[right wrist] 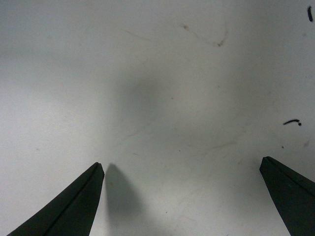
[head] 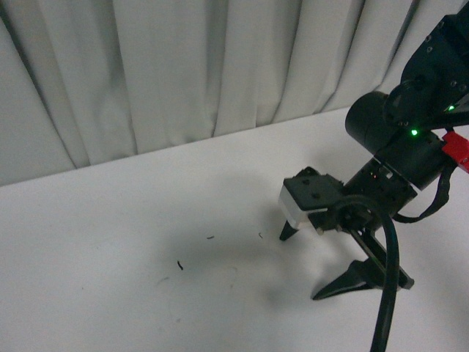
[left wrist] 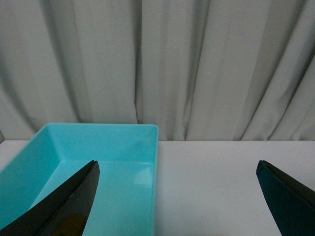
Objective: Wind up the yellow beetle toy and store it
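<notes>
The yellow beetle toy is out of view in every frame. My right gripper [head: 300, 266] hangs low over the white table [head: 146, 242] at the right of the front view, open, with nothing between its black fingers [head: 287, 232]. The right wrist view shows the same gripper [right wrist: 181, 168] spread wide over bare table. My left gripper [left wrist: 178, 164] is open too, its left fingertip [left wrist: 83, 187] over a turquoise tray [left wrist: 98, 147] that looks empty. The left arm does not show in the front view.
A pale curtain [head: 183, 66] hangs along the table's far edge and fills the back of the left wrist view [left wrist: 197, 64]. A few small dark specks [head: 179, 265] lie on the table left of the right gripper.
</notes>
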`<act>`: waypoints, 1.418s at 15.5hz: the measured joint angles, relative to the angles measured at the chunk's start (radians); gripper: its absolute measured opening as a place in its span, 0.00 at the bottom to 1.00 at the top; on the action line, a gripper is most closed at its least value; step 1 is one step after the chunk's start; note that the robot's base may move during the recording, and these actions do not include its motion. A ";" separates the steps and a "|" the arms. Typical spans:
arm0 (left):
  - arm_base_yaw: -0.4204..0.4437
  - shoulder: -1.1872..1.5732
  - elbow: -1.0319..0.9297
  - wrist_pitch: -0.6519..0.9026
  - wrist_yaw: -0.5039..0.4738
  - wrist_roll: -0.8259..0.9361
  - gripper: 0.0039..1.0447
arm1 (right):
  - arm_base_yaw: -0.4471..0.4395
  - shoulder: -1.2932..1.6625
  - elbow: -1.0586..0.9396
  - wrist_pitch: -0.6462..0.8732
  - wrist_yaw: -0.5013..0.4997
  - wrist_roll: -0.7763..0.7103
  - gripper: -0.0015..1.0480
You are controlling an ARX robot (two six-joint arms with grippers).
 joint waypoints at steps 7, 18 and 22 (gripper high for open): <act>0.000 0.000 0.000 0.000 0.000 0.000 0.94 | -0.007 -0.235 0.136 0.277 -0.258 0.052 0.93; 0.000 0.000 0.000 0.000 0.000 0.000 0.94 | 0.023 -0.581 -0.681 1.698 0.511 1.606 0.01; 0.000 0.000 0.000 0.000 0.000 0.000 0.94 | 0.055 -0.780 -0.803 1.669 0.561 1.641 0.02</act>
